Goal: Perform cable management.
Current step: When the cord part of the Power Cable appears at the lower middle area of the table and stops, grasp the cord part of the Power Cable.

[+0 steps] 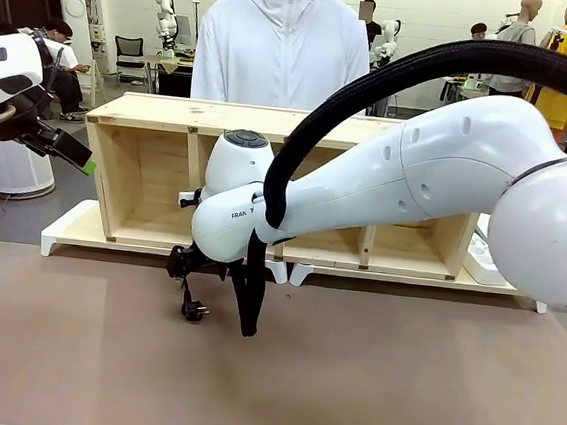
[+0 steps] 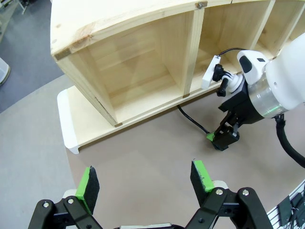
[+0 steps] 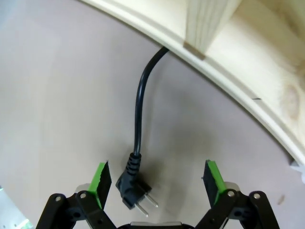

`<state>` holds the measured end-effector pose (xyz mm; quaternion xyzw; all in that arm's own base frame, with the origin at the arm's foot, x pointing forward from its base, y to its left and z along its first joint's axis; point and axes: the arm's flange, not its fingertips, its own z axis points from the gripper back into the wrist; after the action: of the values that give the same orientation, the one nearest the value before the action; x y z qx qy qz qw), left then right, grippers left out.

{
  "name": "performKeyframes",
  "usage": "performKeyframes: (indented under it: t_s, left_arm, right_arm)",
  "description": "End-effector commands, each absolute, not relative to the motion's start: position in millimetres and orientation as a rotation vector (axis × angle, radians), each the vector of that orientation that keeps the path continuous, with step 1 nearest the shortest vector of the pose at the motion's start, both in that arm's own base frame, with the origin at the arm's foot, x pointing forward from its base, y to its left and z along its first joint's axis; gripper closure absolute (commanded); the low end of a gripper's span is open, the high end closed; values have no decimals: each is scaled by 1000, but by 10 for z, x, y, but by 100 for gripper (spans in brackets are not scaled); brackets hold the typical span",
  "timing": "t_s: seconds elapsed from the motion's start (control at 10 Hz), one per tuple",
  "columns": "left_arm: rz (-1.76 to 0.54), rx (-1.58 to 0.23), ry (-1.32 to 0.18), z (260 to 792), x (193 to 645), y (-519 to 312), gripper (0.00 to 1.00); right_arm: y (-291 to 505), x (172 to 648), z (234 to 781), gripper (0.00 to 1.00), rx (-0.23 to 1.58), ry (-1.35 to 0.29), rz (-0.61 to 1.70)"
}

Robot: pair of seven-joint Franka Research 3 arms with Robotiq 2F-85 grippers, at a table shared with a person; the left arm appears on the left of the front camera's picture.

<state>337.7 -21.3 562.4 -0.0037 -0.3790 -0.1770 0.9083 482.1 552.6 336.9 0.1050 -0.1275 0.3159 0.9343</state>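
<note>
The cable [image 3: 138, 98] is a thin black cord that comes out from under the wooden shelf and ends in a small black plug [image 3: 133, 189] lying flat on the brown table. My right gripper [image 3: 157, 177] hangs just above the plug, open, with one green pad on each side of it and nothing gripped. From the front, the right gripper [image 1: 195, 276] points down over the plug [image 1: 194, 311] by the shelf's lower edge. My left gripper [image 2: 144, 179] is open and empty, raised well back at the table's left [image 1: 78, 156]. It looks down on the cable [image 2: 193, 121] and the right gripper [image 2: 224, 139].
A long wooden shelf [image 1: 153, 112] with open compartments stands on a white base [image 1: 66, 232] across the far side. A person in a white hoodie [image 1: 279, 51] stands behind it. The right arm's thick black hose [image 1: 250, 305] hangs down beside the plug.
</note>
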Motion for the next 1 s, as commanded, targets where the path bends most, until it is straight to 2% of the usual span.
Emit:
performKeyframes:
  t_s: [0.0,0.9]
  left_arm:
    - [-348,-17,-778,5620,3382,-213,0]
    - [-348,-17,-778,5620,3382,-213,0]
  right_arm:
    - [5642,4820,3295,0,236,-233,671]
    - [5803,4909,3013,0,201,-215,591]
